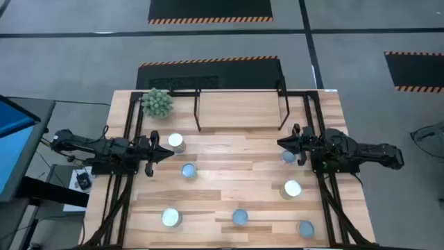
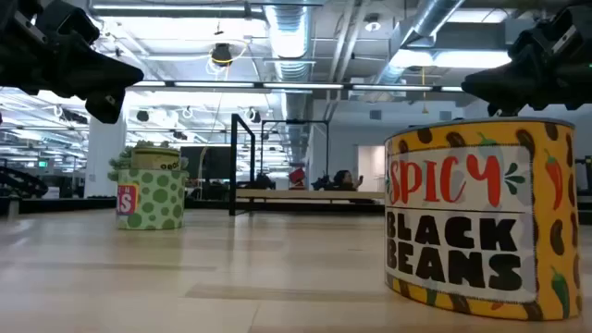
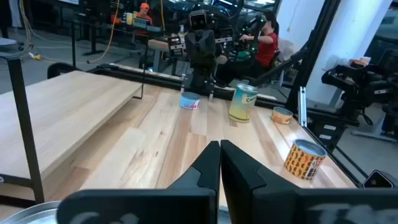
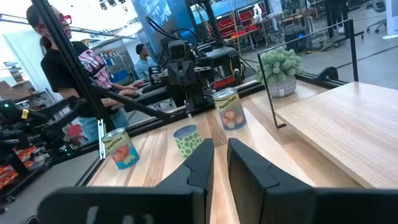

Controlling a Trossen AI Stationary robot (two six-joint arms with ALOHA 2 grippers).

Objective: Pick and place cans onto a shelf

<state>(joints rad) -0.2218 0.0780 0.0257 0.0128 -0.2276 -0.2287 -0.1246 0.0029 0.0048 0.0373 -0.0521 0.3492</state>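
Several cans stand upright on their bases on the wooden table: one (image 1: 175, 142) beside my left gripper, a green-dotted one (image 1: 188, 170), one (image 1: 288, 158) just under my right gripper's side, one (image 1: 292, 188), and three along the near edge, among them the black-beans can (image 2: 481, 217). The shelf (image 1: 239, 104) stands on thin black legs at the far edge with nothing on its board. My left gripper (image 1: 168, 151) hovers shut at the left. My right gripper (image 1: 281, 144) hovers at the right, a narrow gap between its fingers (image 4: 208, 152), nothing in it.
A green spiky ball plant (image 1: 157, 103) sits at the table's far left corner. Black frame rails (image 1: 128, 173) run along both table sides. People and workbenches show in the room beyond. Bare wood lies in the table's middle (image 1: 236, 167).
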